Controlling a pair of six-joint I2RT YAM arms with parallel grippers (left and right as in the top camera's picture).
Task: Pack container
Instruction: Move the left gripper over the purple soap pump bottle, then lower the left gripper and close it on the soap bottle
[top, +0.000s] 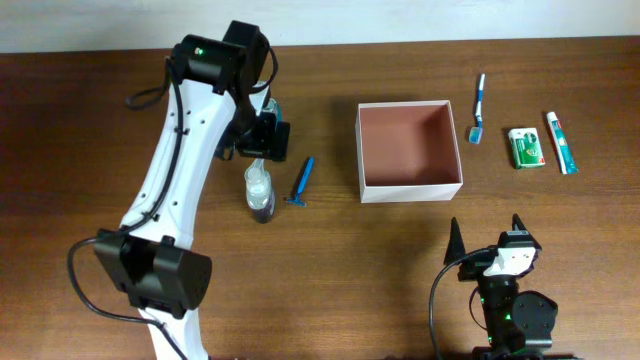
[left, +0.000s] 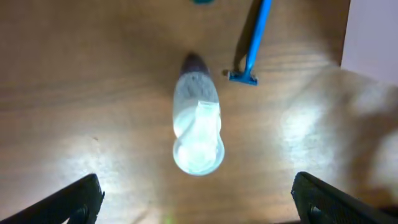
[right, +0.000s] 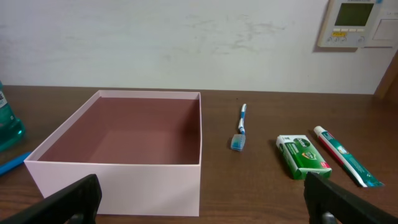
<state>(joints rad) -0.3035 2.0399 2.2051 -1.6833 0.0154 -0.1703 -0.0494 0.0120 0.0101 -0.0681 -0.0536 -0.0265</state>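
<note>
Container (top: 410, 188): empty, mid-bench toward the far edge. Left gripper (left: 196, 186), the farther one, jaws apart, hangs over a clear bottle (top: 259, 190) lying far-to-near, with the container on its right. Right gripper (top: 487, 232), jaws apart, sits at the near edge.

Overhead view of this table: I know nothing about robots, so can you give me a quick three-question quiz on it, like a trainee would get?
1. True or false: the box already has something in it.
2. What lies below the left gripper: A a cup, B a clear bottle, C a sponge?
3. How many toiletries lie to the right of the box?
Key: 1 false, it is empty. 2 B. 3 three: toothbrush, green packet, toothpaste tube.
</note>
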